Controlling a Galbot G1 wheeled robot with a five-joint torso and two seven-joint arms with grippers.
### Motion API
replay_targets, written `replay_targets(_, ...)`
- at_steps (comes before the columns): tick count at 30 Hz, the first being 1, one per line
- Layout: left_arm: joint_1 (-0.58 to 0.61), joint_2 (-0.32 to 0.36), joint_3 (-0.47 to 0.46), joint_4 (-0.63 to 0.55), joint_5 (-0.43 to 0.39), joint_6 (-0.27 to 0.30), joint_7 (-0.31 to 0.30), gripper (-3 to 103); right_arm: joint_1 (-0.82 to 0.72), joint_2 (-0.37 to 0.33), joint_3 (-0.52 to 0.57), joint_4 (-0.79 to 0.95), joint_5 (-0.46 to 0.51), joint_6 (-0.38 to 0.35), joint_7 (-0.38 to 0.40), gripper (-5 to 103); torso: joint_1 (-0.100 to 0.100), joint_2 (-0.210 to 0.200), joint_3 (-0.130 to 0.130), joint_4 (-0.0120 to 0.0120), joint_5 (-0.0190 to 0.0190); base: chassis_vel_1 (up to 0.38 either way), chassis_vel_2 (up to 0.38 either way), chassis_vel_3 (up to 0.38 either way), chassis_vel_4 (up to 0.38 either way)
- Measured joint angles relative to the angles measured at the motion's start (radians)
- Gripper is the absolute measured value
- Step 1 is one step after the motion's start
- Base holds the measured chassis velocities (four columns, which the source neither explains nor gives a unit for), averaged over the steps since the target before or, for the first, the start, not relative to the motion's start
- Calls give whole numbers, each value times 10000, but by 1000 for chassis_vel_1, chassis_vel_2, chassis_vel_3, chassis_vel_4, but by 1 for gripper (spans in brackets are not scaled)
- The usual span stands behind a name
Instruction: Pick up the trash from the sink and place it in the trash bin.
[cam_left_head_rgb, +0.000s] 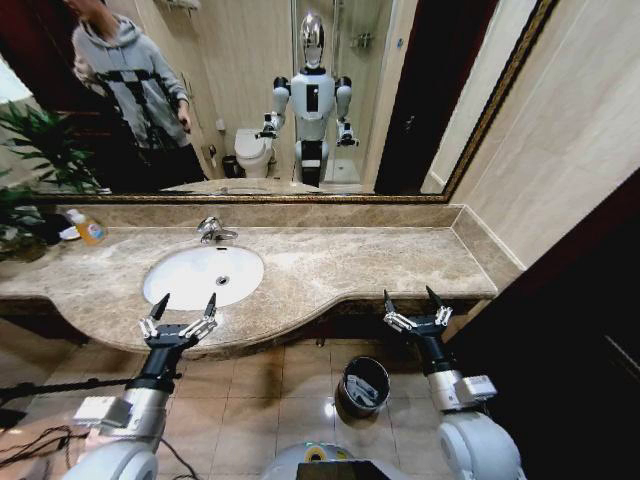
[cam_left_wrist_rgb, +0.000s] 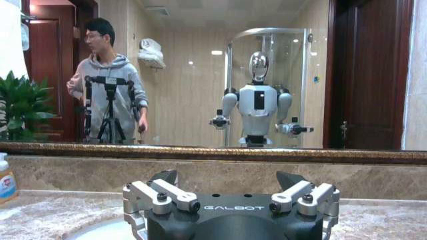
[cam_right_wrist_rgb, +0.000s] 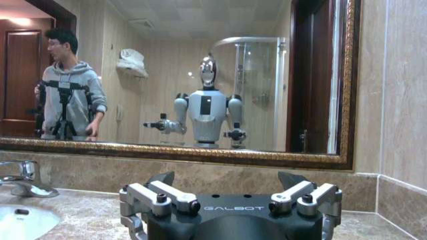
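We hold our left gripper (cam_left_head_rgb: 185, 304) spread wide at the sink's (cam_left_head_rgb: 160, 276) near rim, right gripper (cam_left_head_rgb: 413, 302) likewise spread by the counter's (cam_left_head_rgb: 400, 262) right end. The trash bin (cam_left_head_rgb: 363, 386) stands on the floor between them, white bits inside.

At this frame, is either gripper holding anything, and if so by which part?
Nothing is held. The left gripper hangs open at the front rim of the white oval porcelain sink; the right gripper hangs open off the beige marble counter's front edge.
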Motion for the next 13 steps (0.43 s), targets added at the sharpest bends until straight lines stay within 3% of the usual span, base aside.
replay_targets(13, 0, 0, 0, 0, 0, 0, 0, 100, 2, -1, -3, -23, 5, 9, 0, 100, 0, 0, 0, 0, 0, 0, 0, 0, 0)
